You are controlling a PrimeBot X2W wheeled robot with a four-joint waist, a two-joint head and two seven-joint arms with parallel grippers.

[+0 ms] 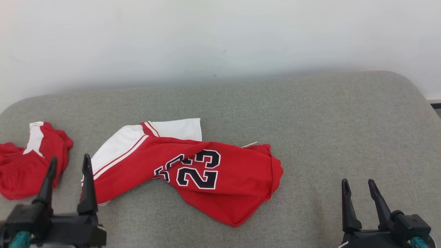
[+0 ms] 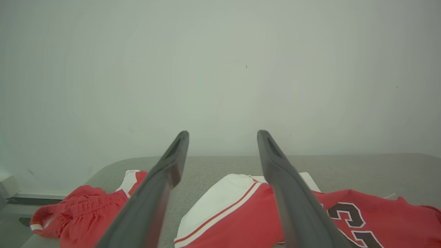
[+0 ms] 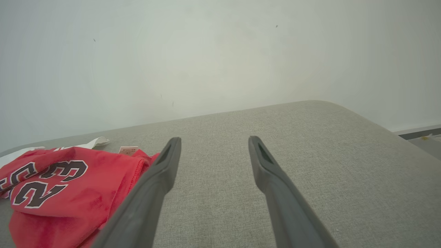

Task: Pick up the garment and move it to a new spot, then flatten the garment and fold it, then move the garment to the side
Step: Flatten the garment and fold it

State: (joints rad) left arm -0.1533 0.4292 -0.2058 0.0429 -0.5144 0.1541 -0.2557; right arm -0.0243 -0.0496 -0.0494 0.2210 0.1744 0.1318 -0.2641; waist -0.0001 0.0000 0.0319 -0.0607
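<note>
Between the numbered garment [image 1: 241, 186] and the red heap [image 1: 24, 168], the left pincer [image 1: 70, 157] is hanging open like the right pincer [image 1: 358, 181], well clear of both.

A grey upholstered surface [image 1: 310, 113] with rounded corners stands against a plain, evenly lit white wall [image 1: 220, 34].

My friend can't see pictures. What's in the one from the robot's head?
A crumpled red and white garment, numbered 23, lies on a grey cushion. A second red garment sits bunched at the left edge. The left gripper and right gripper stand open, holding nothing.
</note>
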